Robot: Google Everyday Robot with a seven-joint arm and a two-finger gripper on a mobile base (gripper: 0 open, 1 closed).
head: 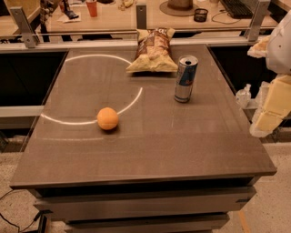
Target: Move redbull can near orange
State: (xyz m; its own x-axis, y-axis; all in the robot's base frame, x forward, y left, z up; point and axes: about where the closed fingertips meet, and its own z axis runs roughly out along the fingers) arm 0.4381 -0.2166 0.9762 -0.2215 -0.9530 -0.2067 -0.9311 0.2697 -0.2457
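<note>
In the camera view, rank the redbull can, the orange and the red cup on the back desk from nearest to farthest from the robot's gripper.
The gripper hangs beyond the right edge of the table.
1. redbull can, on the table's right side.
2. orange, on its left half.
3. red cup, far left on the back desk.

redbull can [185,78] silver-blue | orange [107,119] plain orange | chip bag [153,51] brown | gripper [271,109] cream, far right
</note>
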